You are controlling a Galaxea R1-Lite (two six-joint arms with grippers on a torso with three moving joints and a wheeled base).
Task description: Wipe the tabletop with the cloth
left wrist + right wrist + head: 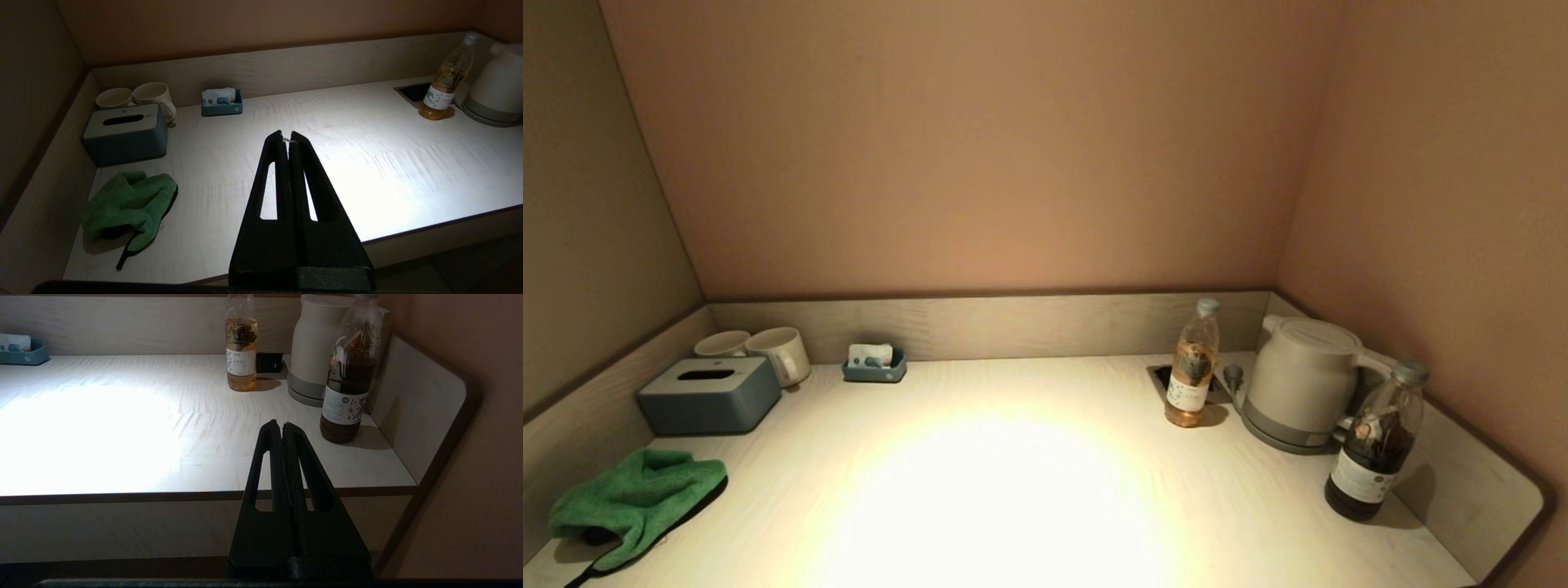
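Observation:
The green cloth [637, 500] lies crumpled at the near left corner of the pale wood-grain tabletop [1013, 490], close to the left rim. It also shows in the left wrist view [128, 208]. My left gripper [289, 135] is shut and empty, held back near the table's front edge, to the right of the cloth and apart from it. My right gripper [281, 425] is shut and empty, in front of the table's front edge near the right end. Neither gripper shows in the head view.
A grey-blue tissue box [709, 394], two white mugs [780, 353] and a small blue tray [874, 366] stand at the back left. A tea bottle [1192, 363], socket cutout [1168, 377], white kettle [1298, 382] and dark bottle [1376, 441] stand at the right.

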